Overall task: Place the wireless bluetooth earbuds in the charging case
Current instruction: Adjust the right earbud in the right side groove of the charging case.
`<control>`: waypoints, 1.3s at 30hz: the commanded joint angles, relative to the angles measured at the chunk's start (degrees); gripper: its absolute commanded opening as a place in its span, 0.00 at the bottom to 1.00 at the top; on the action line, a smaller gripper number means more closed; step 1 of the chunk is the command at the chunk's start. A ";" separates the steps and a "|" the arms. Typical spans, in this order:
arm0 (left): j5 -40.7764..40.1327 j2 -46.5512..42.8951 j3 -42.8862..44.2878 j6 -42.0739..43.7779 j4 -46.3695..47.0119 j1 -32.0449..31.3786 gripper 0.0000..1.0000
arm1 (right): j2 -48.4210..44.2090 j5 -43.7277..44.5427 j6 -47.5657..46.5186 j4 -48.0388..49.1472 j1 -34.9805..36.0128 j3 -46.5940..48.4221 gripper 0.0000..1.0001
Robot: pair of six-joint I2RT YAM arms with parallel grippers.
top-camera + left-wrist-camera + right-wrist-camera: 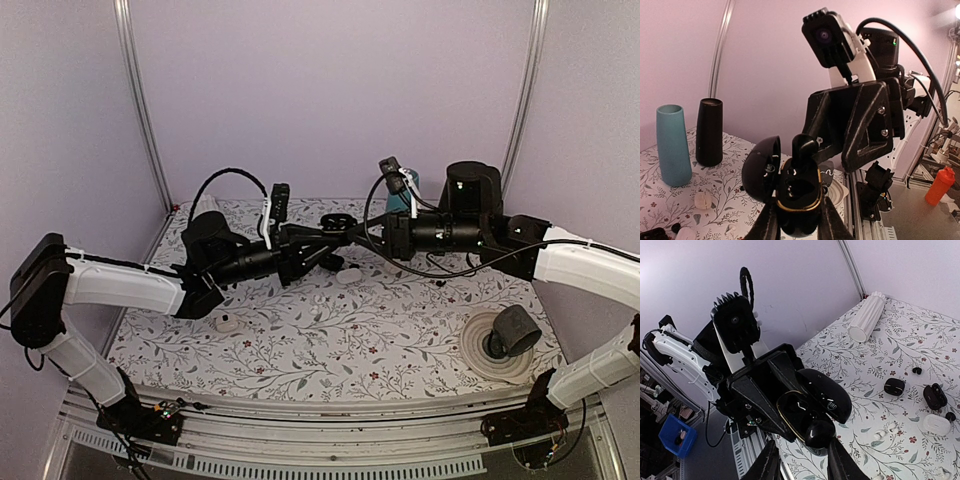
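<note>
My left gripper (800, 212) is shut on the black charging case (799, 192), which has a gold rim; its lid (761, 170) stands open. The arms meet above the middle of the table, where the case (338, 222) hangs between the left gripper (318, 246) and the right gripper (362, 233). A glossy black earbud (820, 432) sits at the case's (799, 412) open mouth, just past my right gripper (802, 452), whose fingers stand part open. In the left wrist view the earbud (804, 147) stands upright at the far end of the case's cavity.
On the floral table lie a white case (349, 275), a small white piece (229, 323) and a round disc with a dark cylinder (512, 332). A teal vase (673, 145) and a black vase (709, 131) stand at the back. More cases (894, 386) and a ribbed white vase (866, 317) lie below.
</note>
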 commanded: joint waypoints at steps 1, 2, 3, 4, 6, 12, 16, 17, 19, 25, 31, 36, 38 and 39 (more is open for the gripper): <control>-3.11 0.11 -0.01 0.51 -2.80 0.33 0.00 | 0.17 -4.33 -1.26 0.94 2.91 2.58 0.33; -3.30 0.13 -0.01 0.51 -2.91 0.36 0.00 | 0.19 -4.45 -1.47 0.88 3.15 2.64 0.33; -3.44 0.13 -0.01 0.51 -2.93 0.40 0.00 | 0.19 -4.48 -1.64 0.79 3.20 2.78 0.33; -3.55 0.13 -0.01 0.51 -2.94 0.36 0.00 | 0.19 -4.73 -1.80 0.74 3.32 2.80 0.33; -3.68 0.13 0.02 0.57 -3.02 0.35 0.00 | 0.28 -4.99 -2.12 0.51 3.51 2.98 0.33; -4.22 0.22 0.16 0.43 -3.29 0.50 0.00 | 0.63 -5.38 -2.93 -0.41 3.92 3.32 0.33; -4.24 0.14 0.25 0.32 -3.20 0.50 0.00 | 0.65 -5.05 -3.54 -1.54 3.92 3.31 0.33; -4.38 0.09 0.25 0.22 -3.20 0.57 0.00 | 0.48 -4.91 -3.72 -1.84 3.88 3.29 0.33; -4.23 0.00 0.17 0.07 -2.99 0.64 0.00 | 0.14 -4.22 -3.98 -2.34 3.95 2.89 0.33; -2.84 -0.27 -0.05 -0.68 -1.88 1.09 0.00 | -1.53 -2.05 -5.21 -4.62 3.92 2.18 0.34; -0.40 -0.55 -0.34 -1.03 -0.74 1.47 0.00 | -3.35 -2.25 -6.41 -5.54 2.27 0.62 0.42; 1.87 -1.12 -1.16 -2.12 0.56 2.14 0.00 | -5.08 -3.51 -7.56 -5.58 0.91 -0.84 0.51; 3.51 -1.25 -1.45 -2.51 1.13 2.42 0.00 | -5.74 -3.94 -7.94 -5.26 0.45 -1.30 0.51; 4.50 -1.34 -1.50 -2.63 1.33 2.52 0.00 | -5.99 -3.97 -8.18 -5.05 0.09 -1.59 0.51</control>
